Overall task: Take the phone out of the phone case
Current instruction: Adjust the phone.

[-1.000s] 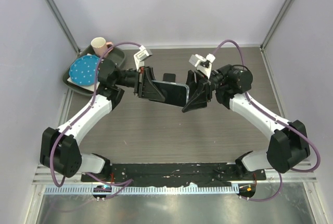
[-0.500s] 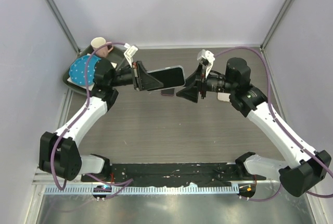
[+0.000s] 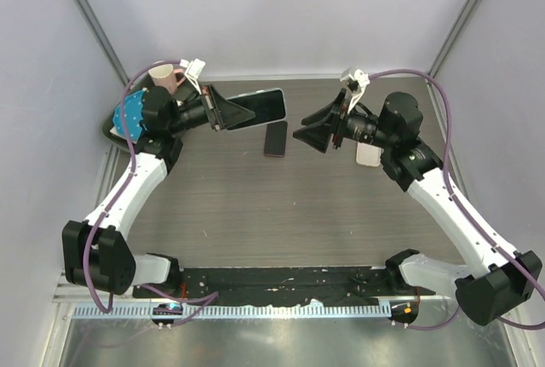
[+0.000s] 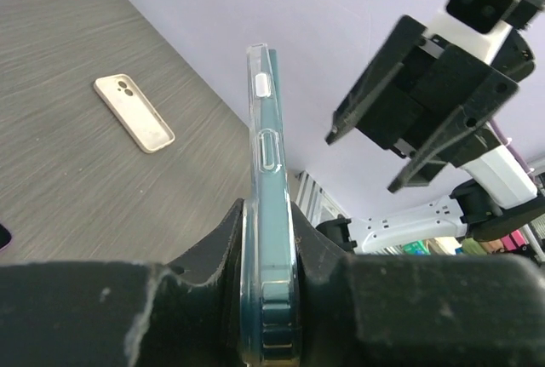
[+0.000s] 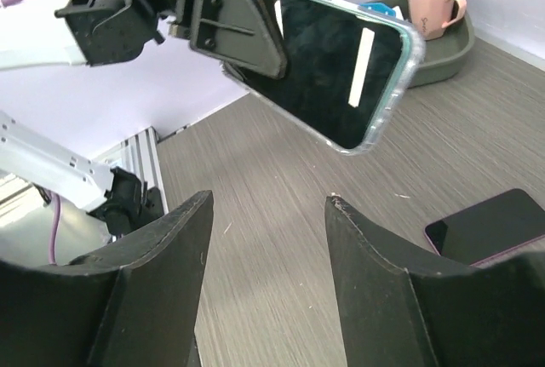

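Observation:
A teal phone in a clear case (image 3: 260,107) hangs in the air over the back of the table, and my left gripper (image 3: 241,112) is shut on its left end. The left wrist view has it edge-on (image 4: 268,171) between the two black fingers (image 4: 213,243). In the right wrist view its dark screen (image 5: 341,69) faces the camera, still inside the clear case. My right gripper (image 3: 312,128) stands open to the right of it with a clear gap, its fingers (image 5: 162,248) holding nothing.
A dark phone with a pink edge (image 3: 275,138) lies flat on the table under the gap between the grippers. A beige phone or case (image 3: 368,154) lies beneath the right arm. A dark tray (image 3: 192,90) at back left holds a pink mug (image 3: 163,73) and a blue dotted object (image 3: 134,116).
The right gripper left the cased phone's right end, opened and moved toward the back. The left arm carried the cased phone toward the back and a little left.

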### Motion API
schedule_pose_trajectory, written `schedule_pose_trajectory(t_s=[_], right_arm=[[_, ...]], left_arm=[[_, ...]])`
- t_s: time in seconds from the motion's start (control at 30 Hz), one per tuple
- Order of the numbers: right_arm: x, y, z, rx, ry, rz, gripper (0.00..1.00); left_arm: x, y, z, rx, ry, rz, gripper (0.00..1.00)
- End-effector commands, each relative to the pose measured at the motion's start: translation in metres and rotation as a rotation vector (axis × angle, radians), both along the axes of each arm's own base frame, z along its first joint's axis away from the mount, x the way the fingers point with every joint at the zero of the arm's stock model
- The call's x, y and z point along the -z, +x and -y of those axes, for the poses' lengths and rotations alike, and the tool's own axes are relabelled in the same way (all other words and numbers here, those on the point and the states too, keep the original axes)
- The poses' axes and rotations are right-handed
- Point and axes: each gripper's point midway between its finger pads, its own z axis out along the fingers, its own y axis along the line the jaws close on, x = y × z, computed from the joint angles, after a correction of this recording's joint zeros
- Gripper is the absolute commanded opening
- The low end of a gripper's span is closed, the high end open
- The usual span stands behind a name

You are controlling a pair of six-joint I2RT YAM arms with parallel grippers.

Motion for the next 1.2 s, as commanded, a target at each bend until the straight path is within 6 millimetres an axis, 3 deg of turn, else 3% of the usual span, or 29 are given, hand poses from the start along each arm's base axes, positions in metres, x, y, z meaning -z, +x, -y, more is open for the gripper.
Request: schedule_pose_trajectory(t_s=[0.0,0.23,0.5,0.9,1.17], right_arm=[[-0.014,0.02,0.002,0.021,0.111,-0.049,0.61],[-0.01,0.029,-0.009,-0.061,0.28,-0.199,0.56],[-0.032,0.018,-0.012,-0.171,0.432,-0.204,0.52],[-0.014,0.041,-0.02,-0.153,0.432,-0.259,0.49],[-0.033,0.029,-0.018,-0.232,0.509,-0.212,0.48]], left_arm=[[-0.042,-0.018,-0.001,0.027,-0.073,0.136,0.0],[-0.063,-0.028,-0.002,0.053,-0.126,0.171,0.0],[-0.055,-0.027,-0.002,0.045,-0.124,0.16,0.0],[-0.06,-0.03,-0.001,0.076,-0.156,0.159,0.0],[-0.056,-0.034,0.0,0.093,-0.168,0.14,0.0]])
